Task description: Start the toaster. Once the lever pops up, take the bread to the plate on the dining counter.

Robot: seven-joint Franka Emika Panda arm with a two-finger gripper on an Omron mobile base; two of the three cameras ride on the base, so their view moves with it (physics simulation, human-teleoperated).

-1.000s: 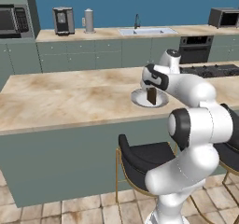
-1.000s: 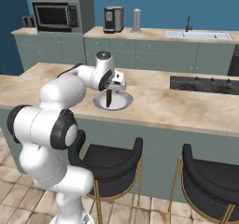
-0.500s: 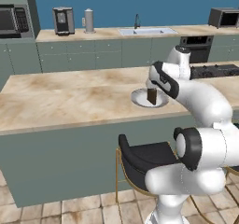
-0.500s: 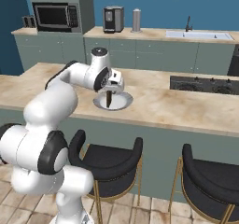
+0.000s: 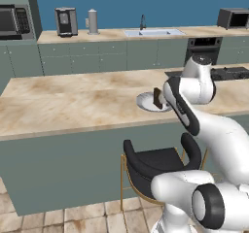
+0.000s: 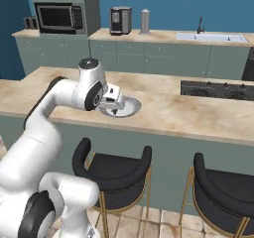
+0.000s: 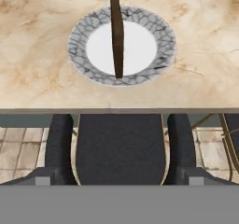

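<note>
The bread (image 7: pixel 116 36), a thin dark brown slice, stands on its edge across the round whitish-grey plate (image 7: pixel 140 48) on the beige marble dining counter (image 7: pixel 37 55). My gripper (image 7: pixel 119 178) is open and empty, drawn back past the counter's front edge above a stool, its fingertips (image 7: pixel 46 176) set wide apart. From the left base view the bread (image 5: pixel 157 98) rises from the plate (image 5: pixel 145 102) just left of my hand. In the right base view my hand is in the air in front of the plate (image 6: pixel 131 105) on the dining counter (image 6: pixel 173 108).
Black bar stools (image 6: pixel 114 170) (image 6: pixel 223 187) stand under the counter's front edge, one (image 7: pixel 121 143) right below my hand. A cooktop (image 6: pixel 218 89) is set in the counter to the right. The back cabinet run holds a sink (image 5: pixel 153 32), a coffee machine (image 5: pixel 66 22) and a microwave (image 6: pixel 59 17).
My arm has drawn the hand back from over the plate toward the counter's front edge. The bread stays standing on the plate, and the gripper stays open.
</note>
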